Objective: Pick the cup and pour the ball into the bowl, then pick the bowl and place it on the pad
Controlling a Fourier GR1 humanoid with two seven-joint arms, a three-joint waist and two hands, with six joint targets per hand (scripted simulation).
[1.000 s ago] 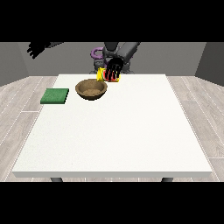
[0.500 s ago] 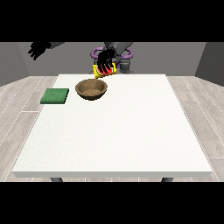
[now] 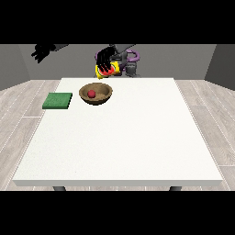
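Black fingers of the hand at the view's right are curled round the yellow cup, grasping it above the far edge of the white counter, upper centre of the frame. The cup is tipped, its long axis slanting, its red-printed side facing toward the camera and its mouth pointing left and down toward the bowl; how steeply it tilts cannot be told. The red ball lies inside the brown wooden bowl, which stands upright on the counter just below the cup in the frame. Half a second ago the bowl showed no ball, and the cup was held at much the same spot, so the ball has come out of the cup since then. The green pad lies flat to the left of the bowl, near it but apart, unmoved. The hand at the view's left hangs raised in the upper left of the frame, away from the counter; whether its fingers are released or clenched cannot be told.
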